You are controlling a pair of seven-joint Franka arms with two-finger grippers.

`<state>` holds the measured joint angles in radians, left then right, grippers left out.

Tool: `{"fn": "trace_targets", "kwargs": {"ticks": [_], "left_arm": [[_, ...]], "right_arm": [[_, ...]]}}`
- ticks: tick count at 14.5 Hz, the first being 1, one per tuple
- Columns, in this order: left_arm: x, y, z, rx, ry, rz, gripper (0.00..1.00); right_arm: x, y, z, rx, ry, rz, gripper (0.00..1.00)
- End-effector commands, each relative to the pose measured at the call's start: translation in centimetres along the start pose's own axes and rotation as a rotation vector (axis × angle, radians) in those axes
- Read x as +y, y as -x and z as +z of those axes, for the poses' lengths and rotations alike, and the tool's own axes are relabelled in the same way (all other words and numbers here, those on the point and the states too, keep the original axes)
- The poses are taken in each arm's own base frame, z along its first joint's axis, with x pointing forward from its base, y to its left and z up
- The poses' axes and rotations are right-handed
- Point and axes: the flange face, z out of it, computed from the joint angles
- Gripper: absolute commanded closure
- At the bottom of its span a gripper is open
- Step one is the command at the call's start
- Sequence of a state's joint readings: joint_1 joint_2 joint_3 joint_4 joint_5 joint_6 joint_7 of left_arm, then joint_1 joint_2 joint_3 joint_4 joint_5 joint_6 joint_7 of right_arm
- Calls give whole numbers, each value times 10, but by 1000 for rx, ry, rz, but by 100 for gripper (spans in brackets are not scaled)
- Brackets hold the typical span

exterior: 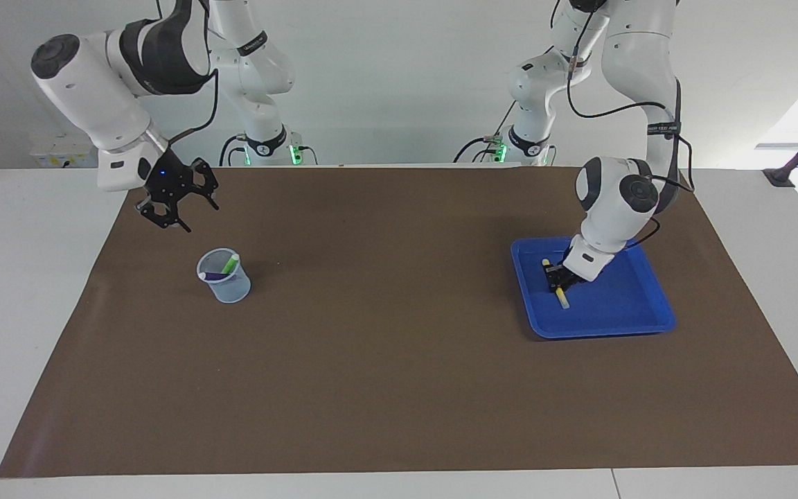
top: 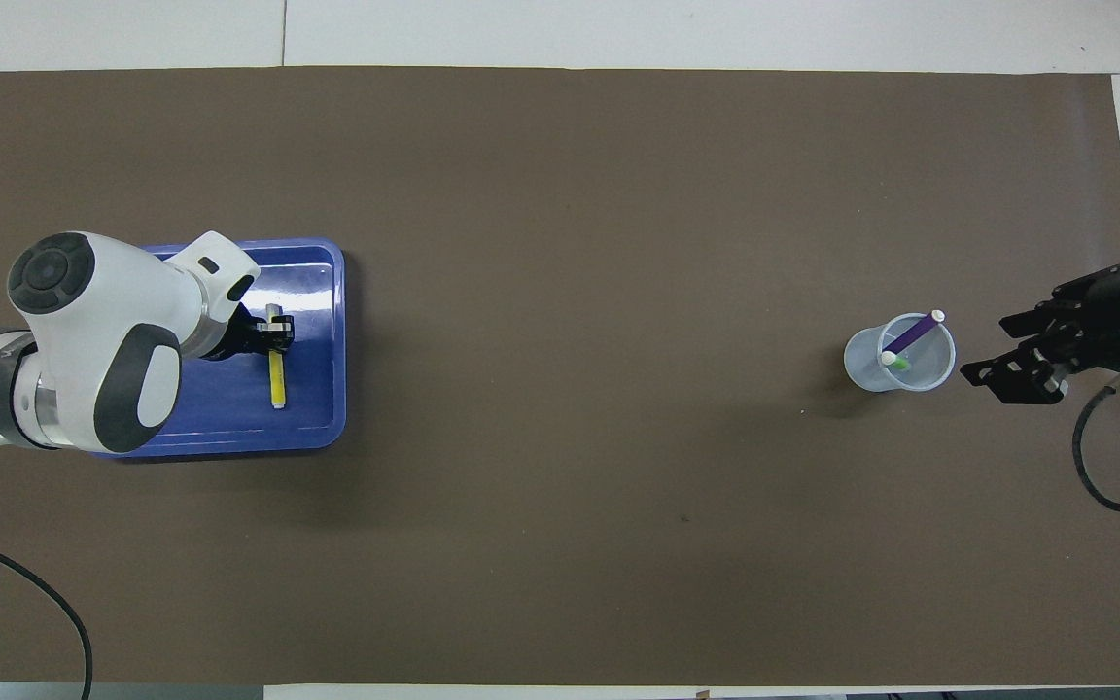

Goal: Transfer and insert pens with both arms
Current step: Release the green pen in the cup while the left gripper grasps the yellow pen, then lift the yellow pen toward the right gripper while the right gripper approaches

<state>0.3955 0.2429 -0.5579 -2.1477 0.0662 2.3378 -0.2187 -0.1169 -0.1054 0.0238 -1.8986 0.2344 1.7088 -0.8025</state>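
Step in hand: picking up the last pen; two of three already stand in the cup.
Left gripper (exterior: 557, 281): down in the blue tray (exterior: 638, 320), at the yellow pen (exterior: 555, 284); whether its fingers have closed on the pen I cannot tell.
Yellow pen: lies flat on the tray floor, toward the left arm's end of the table.
Right gripper (exterior: 179, 196): fingers spread, holding nothing, raised over the brown mat (exterior: 399, 388) beside the cup.
Green pen (exterior: 230, 263): leans inside the clear plastic cup (exterior: 224, 276).
Purple pen (top: 912, 332): also in the cup, pale end over the rim.
Next move: likely a firm grasp, a lift clear of the tray rim, then a carry toward mid-table for a handover to the right arm.
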Motion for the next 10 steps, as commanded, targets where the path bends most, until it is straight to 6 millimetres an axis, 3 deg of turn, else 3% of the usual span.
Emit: {"fn": "trace_targets", "kwargs": {"ticks": [1, 4, 6, 8, 10], "left_arm": [[-2, 0, 2, -10, -11, 16, 100], [-4, -7, -7, -7, -9, 10, 100], [-7, -24, -21, -47, 2, -10, 100], [-9, -40, -52, -93, 25, -49, 100], [-4, -44, -76, -130, 109, -124, 100]], "right_arm": [[-2, -14, -10, 39, -131, 211, 32], [-19, -31, -11, 111, -295, 541, 31], [-35, -48, -11, 126, -369, 713, 30], [-60, -71, -9, 134, -408, 796, 30], [-75, -86, -8, 143, -459, 884, 30]]}}
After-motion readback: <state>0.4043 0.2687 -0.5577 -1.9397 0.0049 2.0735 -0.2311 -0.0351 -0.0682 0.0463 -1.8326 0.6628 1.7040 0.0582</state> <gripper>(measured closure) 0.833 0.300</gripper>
